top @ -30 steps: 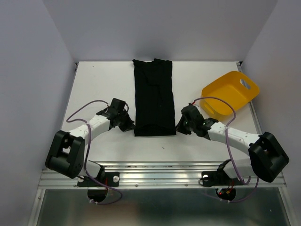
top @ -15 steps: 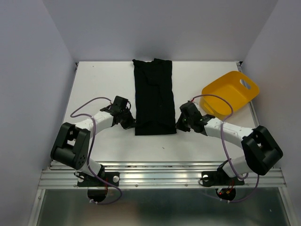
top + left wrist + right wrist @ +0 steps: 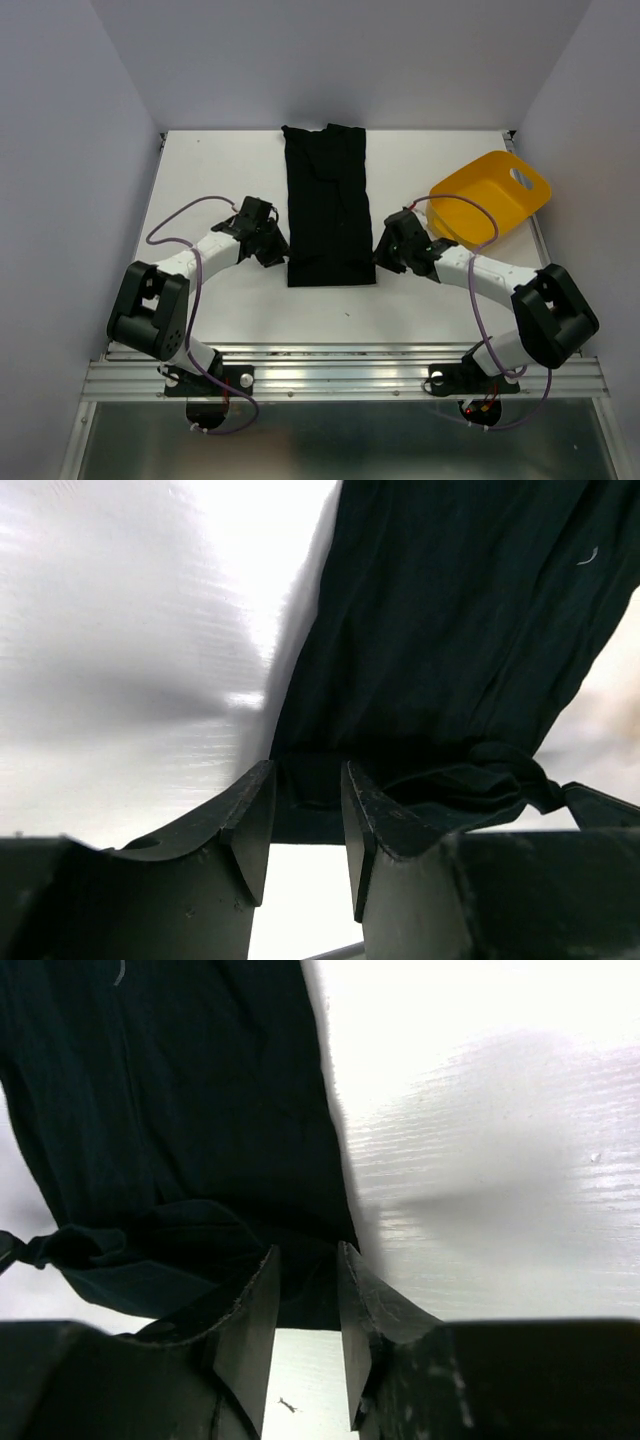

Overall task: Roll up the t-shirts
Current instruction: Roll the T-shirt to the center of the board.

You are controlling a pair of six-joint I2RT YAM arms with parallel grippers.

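While the black t-shirt lies flat in a long folded strip down the middle of the white table, both arms reach low to its near end. The left gripper sits at the near left corner, its fingers a little apart, the cloth edge right at their tips. The right gripper sits at the near right corner, fingers a little apart too. A yellow tub rests off to the right
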